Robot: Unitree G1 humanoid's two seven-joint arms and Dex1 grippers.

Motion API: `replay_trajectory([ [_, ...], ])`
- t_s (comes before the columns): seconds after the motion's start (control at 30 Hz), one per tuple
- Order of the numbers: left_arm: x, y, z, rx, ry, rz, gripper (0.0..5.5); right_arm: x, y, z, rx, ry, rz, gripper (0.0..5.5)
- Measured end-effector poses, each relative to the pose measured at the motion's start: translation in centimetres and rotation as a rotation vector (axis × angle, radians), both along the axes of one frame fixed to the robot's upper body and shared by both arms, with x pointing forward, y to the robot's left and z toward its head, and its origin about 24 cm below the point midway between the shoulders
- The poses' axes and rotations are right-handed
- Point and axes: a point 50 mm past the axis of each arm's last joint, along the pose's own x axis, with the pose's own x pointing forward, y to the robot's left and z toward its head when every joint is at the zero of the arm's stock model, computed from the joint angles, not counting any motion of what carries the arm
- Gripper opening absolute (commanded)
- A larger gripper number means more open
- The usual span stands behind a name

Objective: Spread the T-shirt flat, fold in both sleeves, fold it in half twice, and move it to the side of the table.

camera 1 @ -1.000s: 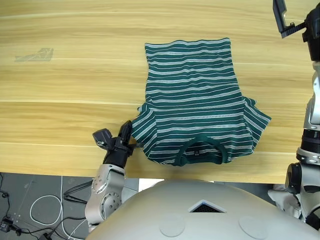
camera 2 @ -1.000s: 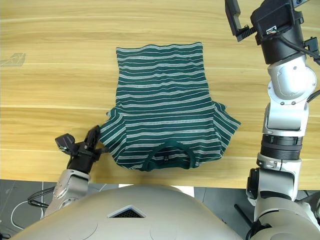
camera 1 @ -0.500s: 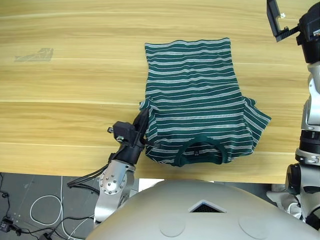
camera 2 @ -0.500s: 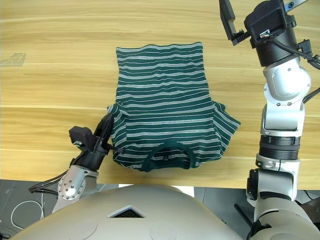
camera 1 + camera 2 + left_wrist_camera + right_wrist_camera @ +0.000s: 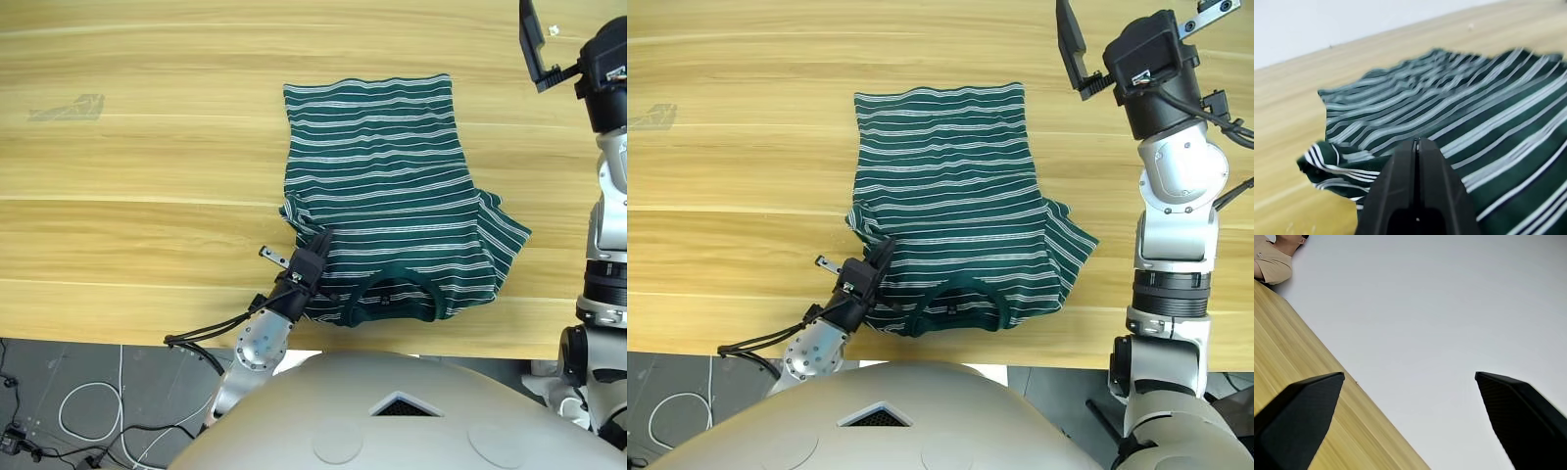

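Green striped T-shirt (image 5: 382, 176) lies on the bench (image 5: 147, 196) near the front edge, collar toward the robot. Sleeve on the robot's left (image 5: 294, 211) is bunched in against the body; the sleeve on the right (image 5: 505, 235) sticks out flat. Left gripper (image 5: 1416, 143) sits low over the shirt's left shoulder, fingers pressed together; cannot tell whether cloth is pinched. Right gripper (image 5: 1409, 375) is held high beyond the shirt's far right corner, fingers spread wide, empty.

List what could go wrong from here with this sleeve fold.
1. The left end effector is closed at the left sleeve of the T-shirt, which looks bunched; releasing now may leave a crumpled fold.
2. The collar lies near the front edge of the table; a pull toward that edge could slide fabric off.
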Motion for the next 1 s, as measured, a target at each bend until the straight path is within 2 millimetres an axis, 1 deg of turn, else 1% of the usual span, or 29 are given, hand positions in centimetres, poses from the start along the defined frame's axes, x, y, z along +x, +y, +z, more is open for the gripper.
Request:
replay_trajectory([
  [0.07, -0.2, 0.1, -0.5, 0.021, 0.019, -0.003, 0.02, -0.1, -0.1, -0.1, 0.001, 0.004, -0.003, 4.96],
  [0.2, -0.4, -0.2, -0.5, 0.02, 0.017, -0.03, 0.02, -0.1, -0.1, -0.3, 0.003, 0.008, -0.004, 4.96],
  [0.43, -1.4, -1.8, 0.4, 0.007, -0.049, -0.187, 0.02, -0.1, 0.0, -0.5, 0.014, 0.013, -0.003, 4.96],
  [0.5, -1.6, -1.9, 0.5, 0.034, -0.073, -0.224, 0.02, -0.1, 0.0, -0.5, 0.014, 0.015, -0.003, 4.96],
  [0.67, -1.6, -1.8, 0.0, 0.058, -0.033, -0.212, 0.02, -0.2, 0.0, -0.6, 0.014, 0.019, -0.003, 4.96],
  [0.73, -1.5, -1.5, -0.6, 0.097, -0.003, -0.191, 0.02, -0.2, 0.0, -0.7, 0.014, 0.02, -0.003, 4.96],
  [0.8, -1.4, -1.1, -1.2, 0.142, 0.027, -0.168, 0.45, -0.2, 0.0, -0.7, 0.014, 0.02, -0.003, 4.96],
  [0.83, -1.3, -1.0, -1.4, 0.15, 0.033, -0.158, 0.55, -0.2, 0.0, -0.7, 0.014, 0.021, -0.003, 4.96],
  [0.87, -1.3, -0.9, -1.4, 0.157, 0.033, -0.157, 0.78, -0.2, 0.0, -0.7, 0.013, 0.021, -0.002, 4.96],
  [0.93, -1.3, -1.1, -1.3, 0.151, 0.03, -0.167, 1.04, -0.2, 0.0, -0.7, 0.013, 0.022, -0.001, 4.96],
  [0.97, -1.3, -1.3, -1.1, 0.122, 0.027, -0.177, 1.08, -0.2, 0.0, -0.8, 0.021, 0.036, 0.007, 4.96],
  [1.0, -1.4, -1.5, -0.5, 0.075, 0.004, -0.188, 1.08, -0.2, 0.0, -1.0, 0.044, 0.065, 0.019, 4.96],
])
